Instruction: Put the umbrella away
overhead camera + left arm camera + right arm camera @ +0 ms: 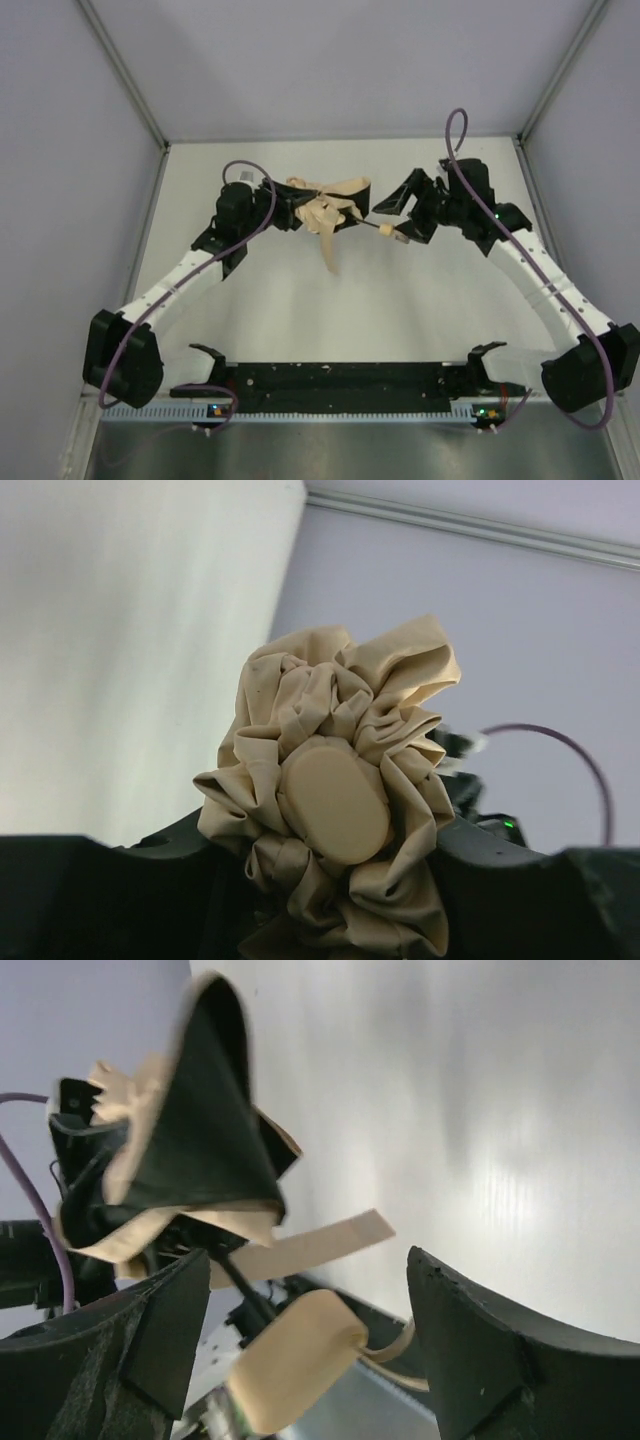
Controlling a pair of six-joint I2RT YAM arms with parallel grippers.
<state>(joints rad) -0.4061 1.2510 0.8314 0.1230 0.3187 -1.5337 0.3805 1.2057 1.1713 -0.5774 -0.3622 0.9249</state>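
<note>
In left tool [318, 875]: umbrella [340, 695], crumpled beige fabric (smooth oval cap [335, 800]).

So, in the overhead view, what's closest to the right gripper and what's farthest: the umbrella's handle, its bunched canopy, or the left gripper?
From the right gripper:
1. The handle, right between its fingers.
2. The canopy, to its left, mid-table.
3. The left gripper, farther left, gripping the canopy.
</note>
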